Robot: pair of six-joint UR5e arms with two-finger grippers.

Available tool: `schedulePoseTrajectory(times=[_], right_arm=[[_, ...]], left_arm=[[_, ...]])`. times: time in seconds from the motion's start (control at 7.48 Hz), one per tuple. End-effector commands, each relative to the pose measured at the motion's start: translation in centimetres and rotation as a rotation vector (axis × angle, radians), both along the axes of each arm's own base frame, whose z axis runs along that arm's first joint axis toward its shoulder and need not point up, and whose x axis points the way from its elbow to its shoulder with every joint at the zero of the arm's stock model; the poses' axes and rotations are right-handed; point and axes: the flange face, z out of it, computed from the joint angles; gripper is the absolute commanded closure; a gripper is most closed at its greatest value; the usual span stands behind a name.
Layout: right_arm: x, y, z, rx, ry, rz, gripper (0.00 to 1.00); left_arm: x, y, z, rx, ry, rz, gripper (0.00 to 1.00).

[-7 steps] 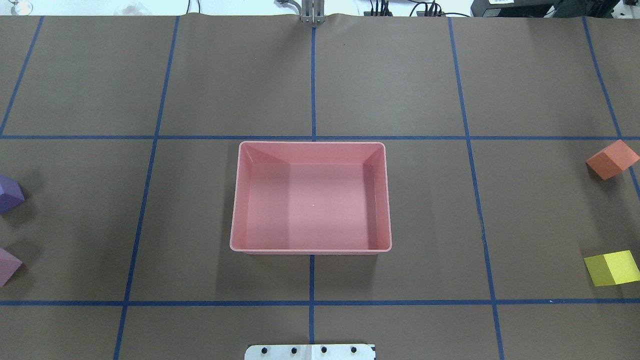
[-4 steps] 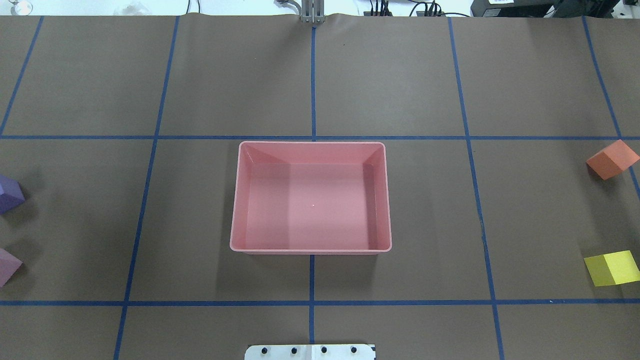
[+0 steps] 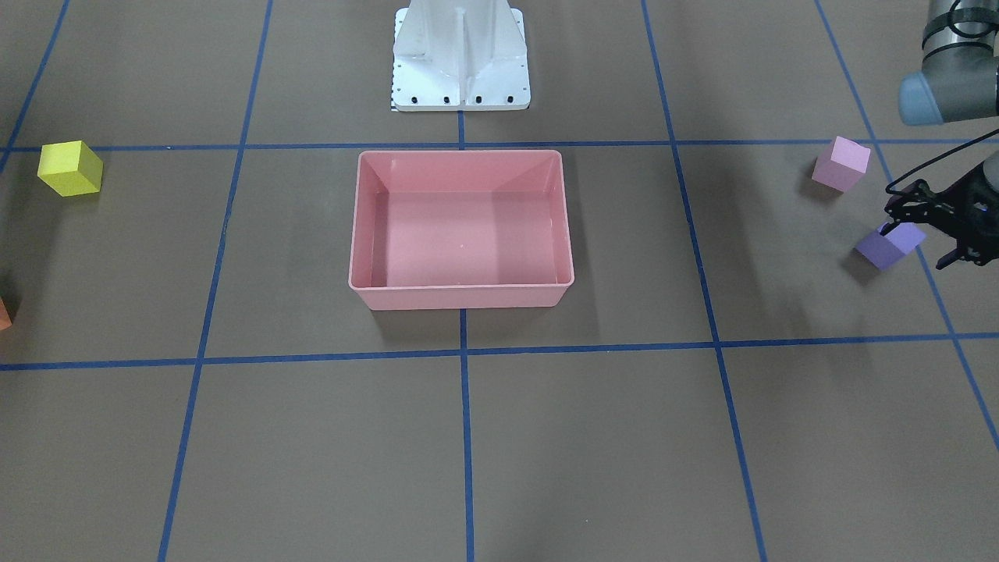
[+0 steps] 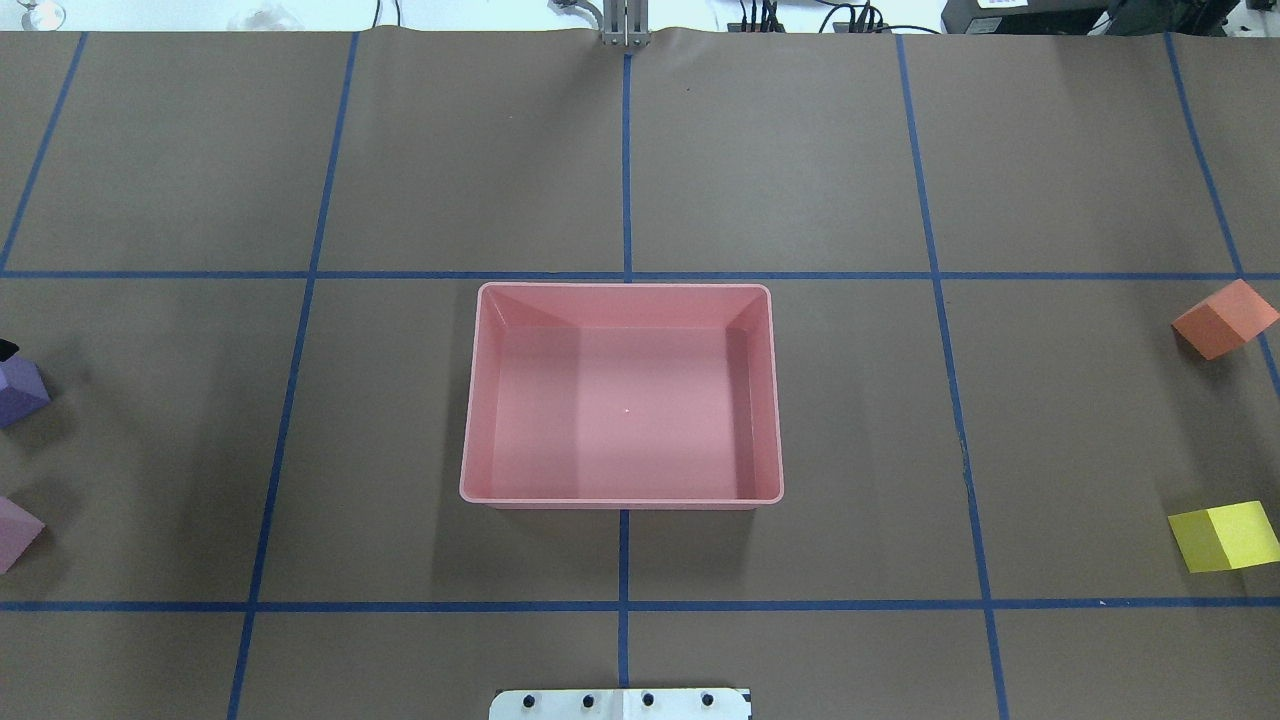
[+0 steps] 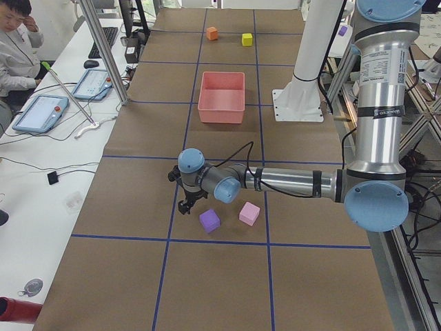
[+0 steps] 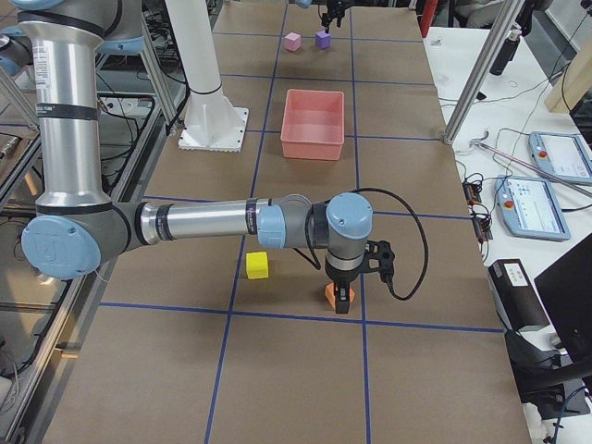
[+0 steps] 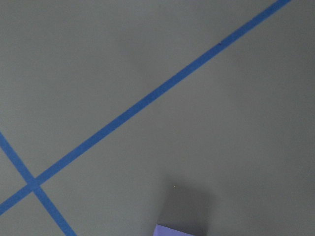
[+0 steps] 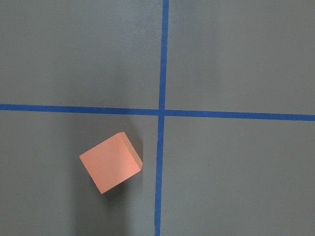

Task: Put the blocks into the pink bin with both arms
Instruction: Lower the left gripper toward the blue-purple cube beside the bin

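The pink bin (image 4: 620, 288) stands empty at the table's middle. The purple block (image 3: 880, 251) and the light pink block (image 3: 840, 164) lie far on my left. My left gripper (image 3: 919, 246) hangs just above the purple block with its fingers spread, open and empty; the left wrist view shows only the block's edge (image 7: 177, 230). The orange block (image 8: 110, 169) and the yellow block (image 4: 1225, 536) lie far on my right. My right gripper (image 6: 343, 303) is high over the orange block (image 6: 333, 296); it is open.
Blue tape lines cross the brown table cover. The white robot base (image 3: 460, 62) stands behind the bin. Operator desks with tablets (image 6: 560, 157) run along the far side.
A black tip of my left gripper has come into view at the left edge, over the purple block. The blocks and the bin have not moved.
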Motion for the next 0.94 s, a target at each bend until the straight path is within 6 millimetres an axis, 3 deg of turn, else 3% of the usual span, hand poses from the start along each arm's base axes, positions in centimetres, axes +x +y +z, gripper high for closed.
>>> schedulePoseTrajectory(times=[0.0,0.4,0.8], right_arm=[[0.0,0.0,0.0,0.000,0.000,-0.001,0.00],[0.0,0.0,0.0,0.000,-0.001,-0.001,0.00],[-0.1,0.0,0.0,0.000,0.000,-0.002,0.00]], left_arm=[[2.5,3.0,1.7,0.076,-0.024,0.057,0.00],[1.8,4.7,4.2,0.110,-0.045,0.127,0.00],[1.9,4.8,7.3,0.055,-0.060,0.135,0.00]])
